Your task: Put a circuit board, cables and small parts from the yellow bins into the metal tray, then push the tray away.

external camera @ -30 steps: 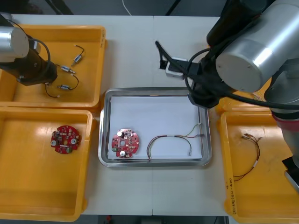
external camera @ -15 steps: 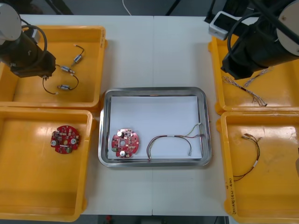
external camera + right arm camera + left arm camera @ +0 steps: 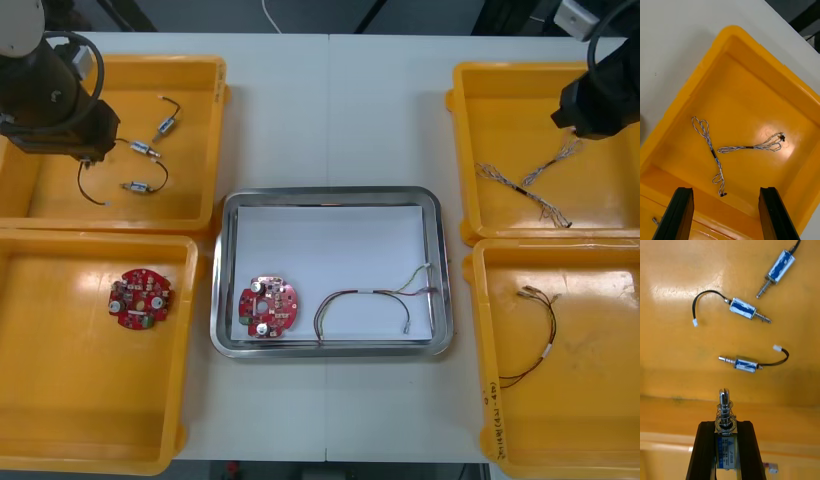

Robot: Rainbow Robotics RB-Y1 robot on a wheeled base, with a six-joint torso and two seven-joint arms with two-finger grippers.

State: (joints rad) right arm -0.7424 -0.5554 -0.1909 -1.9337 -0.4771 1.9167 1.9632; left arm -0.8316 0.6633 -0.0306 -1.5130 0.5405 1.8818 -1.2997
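The tray (image 3: 330, 193) sits on the table (image 3: 330, 110) between bins (image 3: 590, 400). In it, a board (image 3: 267, 306) lies left of a cable (image 3: 372, 296). Small parts (image 3: 143, 150) lie in the far left bin (image 3: 60, 200).

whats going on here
The left claw is shut on a small metal part above the far left yellow bin. The right claw hangs open over the twisted blue and white cables in the far right yellow bin. The metal tray holds a round red circuit board and a red and yellow cable.
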